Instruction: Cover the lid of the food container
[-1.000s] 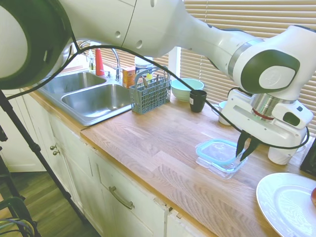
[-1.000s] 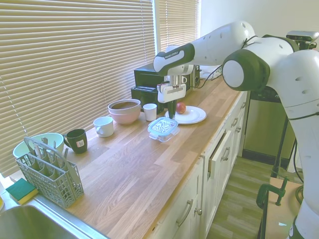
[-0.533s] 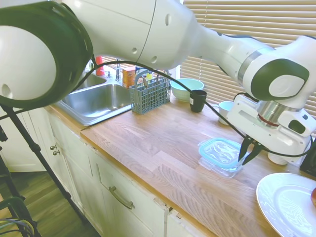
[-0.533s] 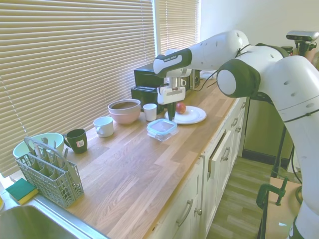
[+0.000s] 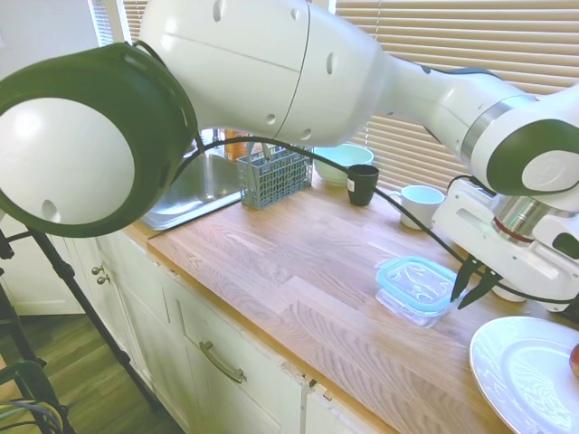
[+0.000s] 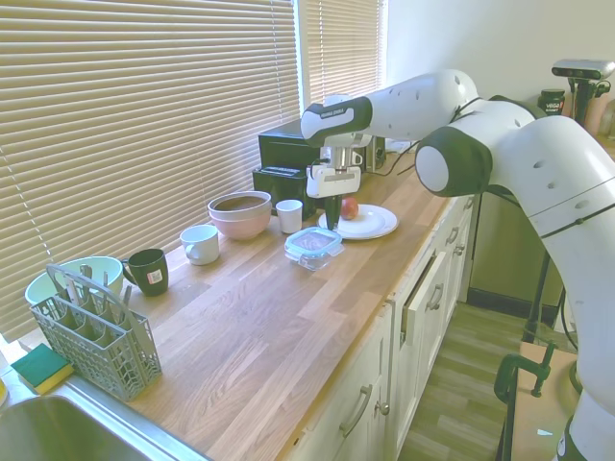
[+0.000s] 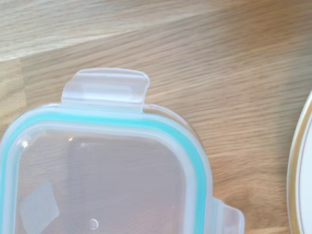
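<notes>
- first exterior view: the lid [image 5: 422,282] with the teal seal is sitting flat on top of the glass food container [image 5: 418,307], out on the wooden countertop [image 5: 298,262] about midway from front to back.
- the gripper [image 5: 477,287] hangs just beside the lid, at about 3 o'clock from it. its fingers come down to nearly a point with only a thin gap between them, and there's nothing in them. tips look just off the lid's edge, can't tell for sure if they touch it.
- a white plate [image 5: 525,372] sits at roughly 4 o'clock from the container, close but not touching.
- a white mug [image 5: 421,202] is at about 12 o'clock from the container, a black mug [image 5: 362,183] at 11 o'clock, and a mint green bowl [image 5: 342,161] behind that against the blinds.
- further toward 10 o'clock there's a blue-grey cutlery basket [image 5: 274,174] next to the steel sink [image 5: 185,185].
- second exterior view: same deal from the other side. lid [image 6: 313,240] square on the container, gripper [image 6: 332,219] above its far edge, and a red apple [image 6: 350,207] on the plate [image 6: 370,225]. a pink bowl [image 6: 240,213] and a small white cup [image 6: 289,215] sit at about 10 o'clock from the container.
- wrist view: close up of the lid [image 7: 105,175], one clear snap tab [image 7: 106,87] flipped outward over the wood, plate rim [image 7: 297,170] at the frame's edge.
</notes>
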### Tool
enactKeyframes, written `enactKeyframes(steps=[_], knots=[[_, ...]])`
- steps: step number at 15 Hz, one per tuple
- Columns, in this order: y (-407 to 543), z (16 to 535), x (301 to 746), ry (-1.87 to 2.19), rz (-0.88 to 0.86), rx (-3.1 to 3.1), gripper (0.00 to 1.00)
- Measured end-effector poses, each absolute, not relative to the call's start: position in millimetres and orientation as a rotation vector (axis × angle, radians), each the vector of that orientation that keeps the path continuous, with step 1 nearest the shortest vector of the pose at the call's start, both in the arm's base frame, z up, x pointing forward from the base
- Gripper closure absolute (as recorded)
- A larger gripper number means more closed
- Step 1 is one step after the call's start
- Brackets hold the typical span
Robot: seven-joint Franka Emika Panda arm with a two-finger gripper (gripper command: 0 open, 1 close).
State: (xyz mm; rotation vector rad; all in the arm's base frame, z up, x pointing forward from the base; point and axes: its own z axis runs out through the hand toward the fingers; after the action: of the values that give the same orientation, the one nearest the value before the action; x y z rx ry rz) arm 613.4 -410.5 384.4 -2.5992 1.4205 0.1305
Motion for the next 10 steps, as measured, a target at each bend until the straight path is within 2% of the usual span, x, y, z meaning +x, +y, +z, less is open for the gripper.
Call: enactKeyframes(steps=[10], knots=[[-406.9, 381.0, 621.1, 1.405, 0.125, -2.613, 1.0]])
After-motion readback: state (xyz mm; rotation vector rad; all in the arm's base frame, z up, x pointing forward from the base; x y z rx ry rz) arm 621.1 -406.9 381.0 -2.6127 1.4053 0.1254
